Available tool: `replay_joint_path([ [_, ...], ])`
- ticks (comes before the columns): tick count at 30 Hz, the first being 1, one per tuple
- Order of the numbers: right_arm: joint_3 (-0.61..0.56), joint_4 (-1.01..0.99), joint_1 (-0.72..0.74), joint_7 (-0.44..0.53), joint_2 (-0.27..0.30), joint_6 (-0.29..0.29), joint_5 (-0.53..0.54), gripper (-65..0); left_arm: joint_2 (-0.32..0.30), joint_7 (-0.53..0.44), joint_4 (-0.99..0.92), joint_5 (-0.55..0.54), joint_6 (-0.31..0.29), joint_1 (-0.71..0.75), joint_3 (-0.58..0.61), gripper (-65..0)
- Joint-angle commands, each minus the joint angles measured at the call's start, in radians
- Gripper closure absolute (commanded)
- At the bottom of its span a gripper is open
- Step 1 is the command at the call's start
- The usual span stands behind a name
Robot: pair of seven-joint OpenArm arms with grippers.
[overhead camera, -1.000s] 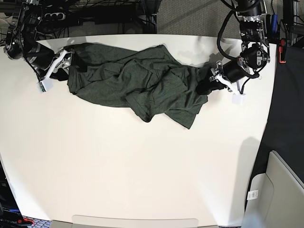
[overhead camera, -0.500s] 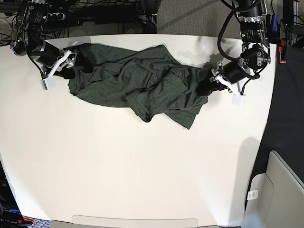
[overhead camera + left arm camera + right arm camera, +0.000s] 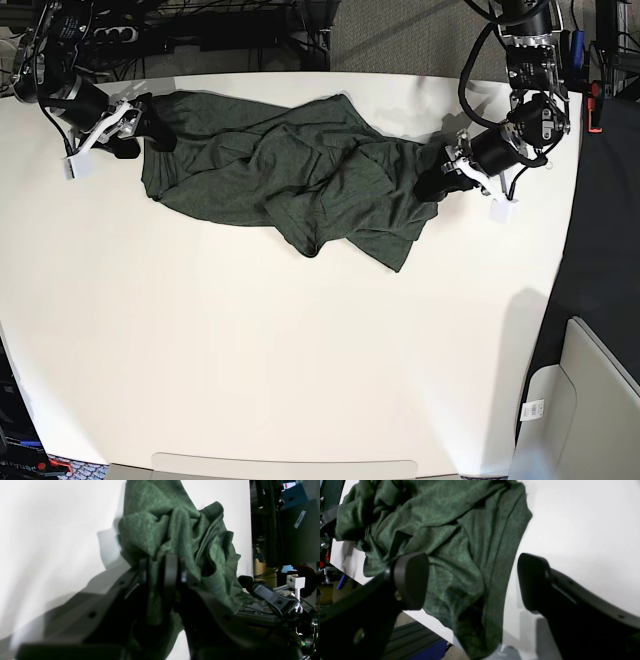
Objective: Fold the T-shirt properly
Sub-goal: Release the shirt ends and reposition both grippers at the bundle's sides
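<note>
Right gripper (image 3: pixel 135 128) hovers, jaws wide, over the shirt (image 3: pixel 290 170) – left gripper (image 3: pixel 437 182) pinches its bunched edge.

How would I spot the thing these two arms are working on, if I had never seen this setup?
Look at the big white table. Along its far side lies a crumpled dark green T-shirt, stretched between the left gripper, pinching one end, and the open right gripper. It is the only cloth there.

The T-shirt (image 3: pixel 290 175) is dark olive green, heathered and plain, on a white table (image 3: pixel 250 360). Both grippers' fingers (image 3: pixel 411 580) are matte black, with white fittings.
</note>
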Motion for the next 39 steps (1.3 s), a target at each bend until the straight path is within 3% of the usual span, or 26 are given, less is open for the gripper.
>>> replay_joint_path([
  [1, 0.010, 0.011, 0.005, 0.015, 0.012, 0.006, 0.020, -55.4, -0.010, -0.011, 0.016, -0.020, -0.008, -0.012, -0.005, -0.1],
  [4, 0.002, 0.003, 0.006, 0.019, 0.007, 0.006, 0.016, -55.4, -0.010, -0.011, 0.016, -0.020, -0.008, -0.012, -0.005, -0.1],
  [8, -0.012, -0.014, 0.031, 0.016, -0.039, -0.029, 0.008, -55.4, -0.010, -0.011, 0.016, -0.020, -0.008, -0.012, -0.005, -0.1],
  [26, -0.139, -0.017, 0.066, 0.016, -0.139, -0.032, -0.032, -54.4, -0.010, -0.008, 0.020, -0.022, -0.008, -0.007, -0.011, -0.1],
  [35, -0.141, -0.026, 0.086, 0.019, -0.163, -0.033, -0.034, -31.6, -0.010, -0.010, 0.020, -0.022, -0.008, -0.006, -0.011, -0.1],
  [39, -0.141, -0.061, 0.106, 0.019, -0.211, -0.033, -0.035, -23.7, -0.010, -0.008, 0.020, -0.025, -0.008, -0.006, -0.011, -0.1],
])
